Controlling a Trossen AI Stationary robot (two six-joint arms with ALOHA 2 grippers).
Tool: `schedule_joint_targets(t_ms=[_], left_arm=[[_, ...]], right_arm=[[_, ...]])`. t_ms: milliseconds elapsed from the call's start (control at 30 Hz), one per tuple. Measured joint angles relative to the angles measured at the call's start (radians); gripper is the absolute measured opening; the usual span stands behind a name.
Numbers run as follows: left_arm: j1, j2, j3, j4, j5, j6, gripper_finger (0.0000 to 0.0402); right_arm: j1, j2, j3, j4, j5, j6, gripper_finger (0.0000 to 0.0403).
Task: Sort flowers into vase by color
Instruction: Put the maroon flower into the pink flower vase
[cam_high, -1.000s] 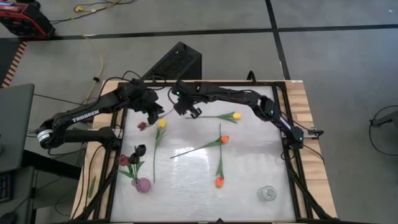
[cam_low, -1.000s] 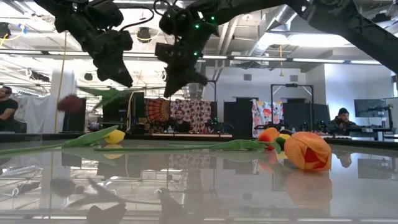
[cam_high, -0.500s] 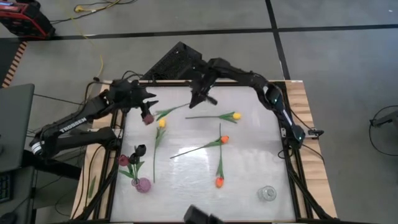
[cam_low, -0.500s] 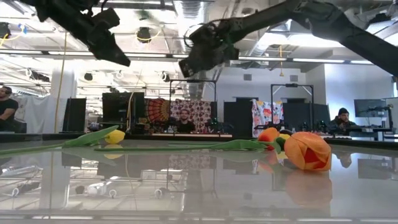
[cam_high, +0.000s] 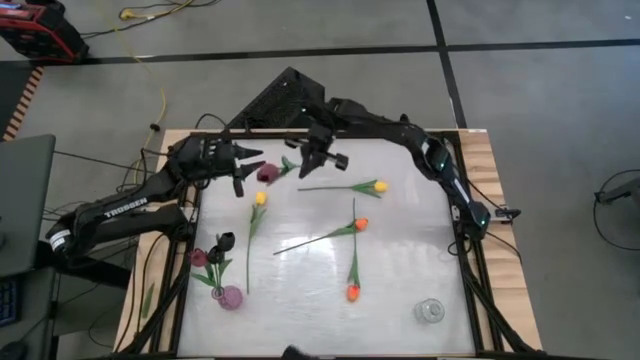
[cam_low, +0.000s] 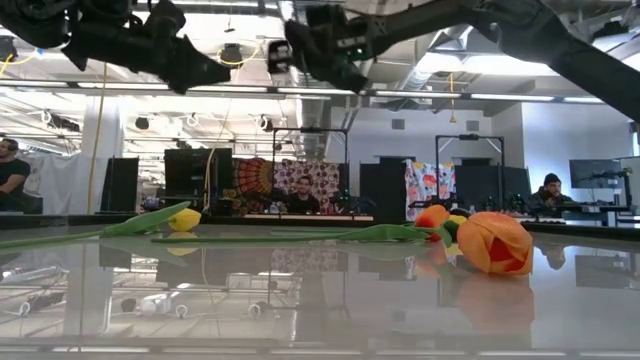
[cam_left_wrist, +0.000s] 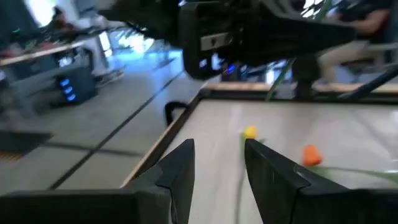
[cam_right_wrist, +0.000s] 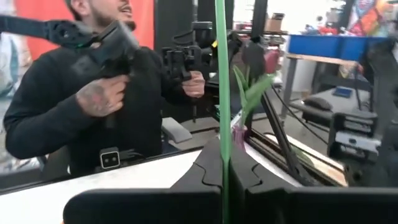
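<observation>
My right gripper (cam_high: 316, 162) is up over the table's far edge, shut on a maroon tulip. Its head (cam_high: 266, 173) sits just in front of my left gripper (cam_high: 243, 168), which is open and touches nothing. On the table lie a yellow tulip (cam_high: 260, 198), a yellow-orange one (cam_high: 378, 186) and two orange ones (cam_high: 361, 224) (cam_high: 352, 292), all flat on their stems. A purple vase (cam_high: 230, 297) near the left edge holds a dark head (cam_high: 222, 241) and a maroon head (cam_high: 198, 258). My right gripper (cam_right_wrist: 222, 158) pinches the tulip's thin green stem (cam_right_wrist: 221, 134) between its two shut fingers. The stem sticks out past the fingertips toward my left arm, with the head (cam_high: 266, 173) at its free end. The flower is lifted clear of the table.
A small clear glass vase (cam_high: 430, 311) stands near the table's near right corner. A raised dark frame (cam_high: 462, 230) runs around the white table top. A black box (cam_high: 285, 100) sits beyond the far edge. Beyond the table a person in black (cam_right_wrist: 74, 124) holds control handles.
My right gripper has risen and moved toward the far edge, carrying the maroon tulip. The head has swung up out of the low view, toward the table's right and far edge. My left arm has also risen, its gripper staying beside the head.
</observation>
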Motion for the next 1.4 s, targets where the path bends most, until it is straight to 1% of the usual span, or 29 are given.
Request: schedule_joint_targets(t_ms=[133,167,233,300,400,467,500,600,667,733,833,933,1067,1133,1300,1367,1400], left_arm=[[-0.033,0.008,0.0,0.055,0.14,-0.008,0.013],[-0.044,0.009,-0.001,0.067,0.172,-0.011,0.013],[-0.071,0.008,-0.001,0.111,0.209,-0.014,0.013],[-0.099,0.006,-0.001,0.149,0.216,-0.01,0.013],[-0.122,-0.014,-0.001,0.17,0.187,0.024,0.013],[-0.126,-0.031,0.0,0.171,0.129,0.051,0.013],[-0.126,-0.036,0.0,0.17,0.097,0.058,0.013],[-0.126,-0.058,0.0,0.174,0.041,0.076,0.013],[-0.125,-0.076,0.0,0.17,0.042,0.075,0.013],[-0.126,-0.097,-0.001,0.167,0.057,0.075,0.013],[-0.126,-0.136,-0.001,0.169,0.059,0.08,0.013],[-0.126,-0.172,-0.001,0.176,0.033,0.094,0.013],[-0.126,-0.199,-0.001,0.223,0.023,0.092,0.013],[-0.127,-0.199,-0.001,0.251,0.003,0.077,0.013],[-0.126,-0.171,0.0,0.275,-0.1,0.047,0.013],[-0.126,-0.156,0.0,0.282,-0.1,0.038,0.013],[-0.126,-0.148,-0.001,0.289,-0.085,0.032,0.013]], right_arm=[[0.04,0.0,0.04,0.13,0.009,0.119,0.0019],[0.047,0.0,0.052,0.149,0.029,0.14,0.0019],[0.059,0.0,0.075,0.176,0.115,0.197,0.0019],[0.068,-0.002,0.071,0.251,0.248,0.288,0.0019],[0.082,-0.009,0.068,0.324,0.434,0.425,0.0019],[0.09,-0.013,0.069,0.372,0.487,0.489,0.0019],[0.091,-0.014,0.069,0.406,0.496,0.532,0.0019],[0.085,-0.014,0.069,0.483,0.509,0.648,0.0019],[0.076,-0.014,0.069,0.516,0.555,0.681,0.0019],[0.069,-0.014,0.069,0.526,0.576,0.695,0.0019],[0.067,-0.014,0.069,0.534,0.588,0.7,0.0019],[0.066,-0.014,0.069,0.535,0.591,0.696,0.0019],[0.067,-0.013,0.069,0.536,0.626,0.679,0.0019],[0.067,-0.011,0.069,0.535,0.637,0.672,0.002],[0.067,-0.011,0.069,0.537,0.637,0.641,0.002],[0.067,-0.011,0.069,0.536,0.637,0.638,0.002],[0.067,-0.011,0.069,0.535,0.637,0.638,0.002]])
